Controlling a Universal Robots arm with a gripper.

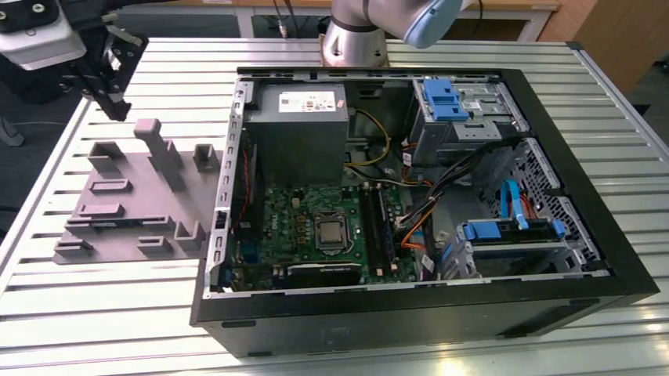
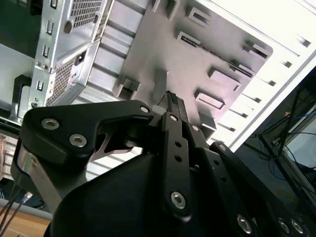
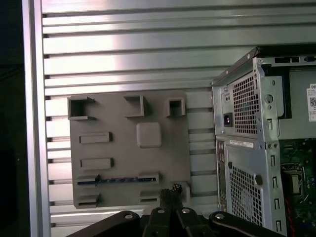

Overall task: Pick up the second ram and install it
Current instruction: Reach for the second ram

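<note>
Here, the black two-fingered claw (image 1: 115, 106) hangs in the air above the far end of a grey plastic fixture plate (image 1: 136, 196), clear of its raised blocks. In both wrist views its fingertips (image 3: 171, 191) sit pressed together with nothing between them, so the claw is closed and empty.

The second ram (image 3: 116, 181), a slim, long memory stick seen edge-on as a thin dark blue-green strip, stands in a narrow slot of that plate. In the first wrist view it lies just beside the claw's tips, with a small gap between them.

The plate rests on a ribbed silver metal counter (image 1: 105, 313), right beside the opened black desktop computer case (image 1: 418, 313), to its left in the exterior view. Inside the case lies a green motherboard (image 1: 303, 227) with long black memory slots (image 1: 374, 227) beside the processor socket. Whether any slot is filled I cannot tell.

The pale grey robot arm (image 1: 361, 31) rises from the counter beyond the case.
</note>
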